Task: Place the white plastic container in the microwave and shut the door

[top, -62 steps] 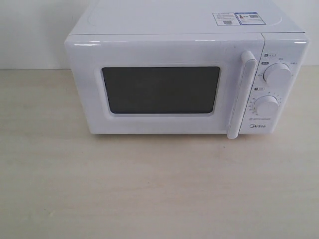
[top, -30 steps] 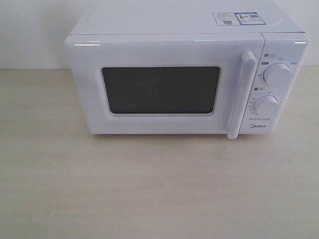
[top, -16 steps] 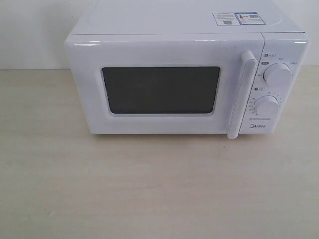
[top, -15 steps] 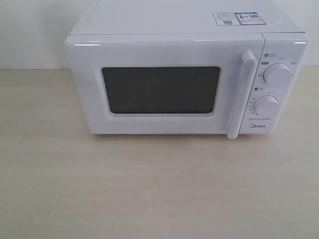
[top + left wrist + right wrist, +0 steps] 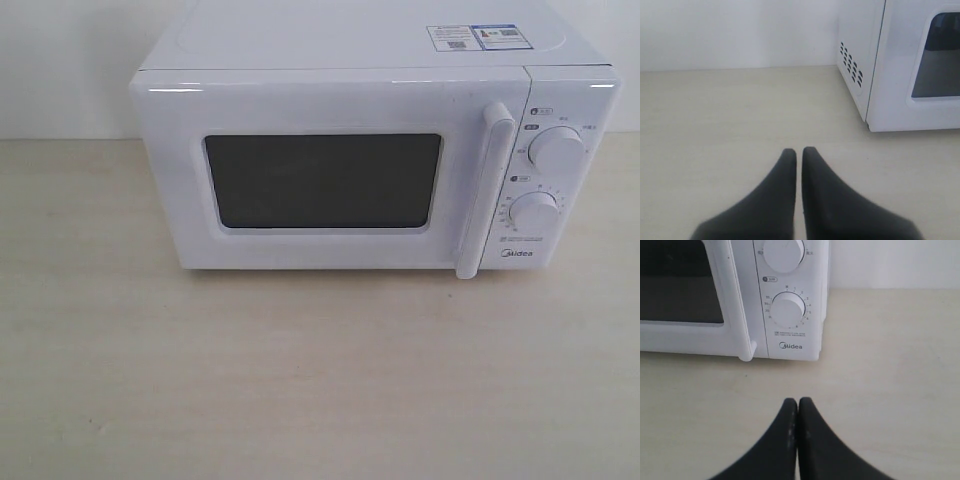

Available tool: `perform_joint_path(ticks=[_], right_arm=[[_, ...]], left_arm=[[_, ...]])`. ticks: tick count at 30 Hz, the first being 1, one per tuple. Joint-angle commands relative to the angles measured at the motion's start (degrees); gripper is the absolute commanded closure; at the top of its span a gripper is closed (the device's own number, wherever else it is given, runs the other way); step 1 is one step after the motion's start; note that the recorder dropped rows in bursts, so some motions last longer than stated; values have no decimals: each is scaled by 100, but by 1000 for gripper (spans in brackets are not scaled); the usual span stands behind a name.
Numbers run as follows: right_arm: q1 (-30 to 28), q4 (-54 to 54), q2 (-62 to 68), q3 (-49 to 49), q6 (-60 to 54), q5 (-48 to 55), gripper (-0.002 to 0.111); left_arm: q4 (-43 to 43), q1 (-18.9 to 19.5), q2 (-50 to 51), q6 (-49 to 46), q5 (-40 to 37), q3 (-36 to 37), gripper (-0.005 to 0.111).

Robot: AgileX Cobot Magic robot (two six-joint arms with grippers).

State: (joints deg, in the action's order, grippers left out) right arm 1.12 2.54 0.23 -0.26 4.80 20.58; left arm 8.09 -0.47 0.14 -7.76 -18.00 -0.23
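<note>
Pale tabletop (image 5: 300, 380) under left fingers (image 5: 780, 185) and right fingers (image 5: 786, 427), each pair pressed together, near microwave (image 5: 330, 100).

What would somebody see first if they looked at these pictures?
A big white microwave fills the back middle of the pale table. Its door, with a dark window, is shut. Two round dials sit one above the other on its right panel. In the wrist views, two pairs of black jaws, both shut, point toward it from the front, one near each end.
</note>
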Motion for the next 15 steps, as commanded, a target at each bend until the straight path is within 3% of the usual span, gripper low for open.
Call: perform_joint_path(ticks=[1,15], right_arm=[[-4,32,-23,26,-312,-21,108],[-4,32,-23,26,-264,-21,108]], left_arm=[[47,-19,-14,-23,-4,23,103],[47,-19,-14,-23,-4,23,103]])
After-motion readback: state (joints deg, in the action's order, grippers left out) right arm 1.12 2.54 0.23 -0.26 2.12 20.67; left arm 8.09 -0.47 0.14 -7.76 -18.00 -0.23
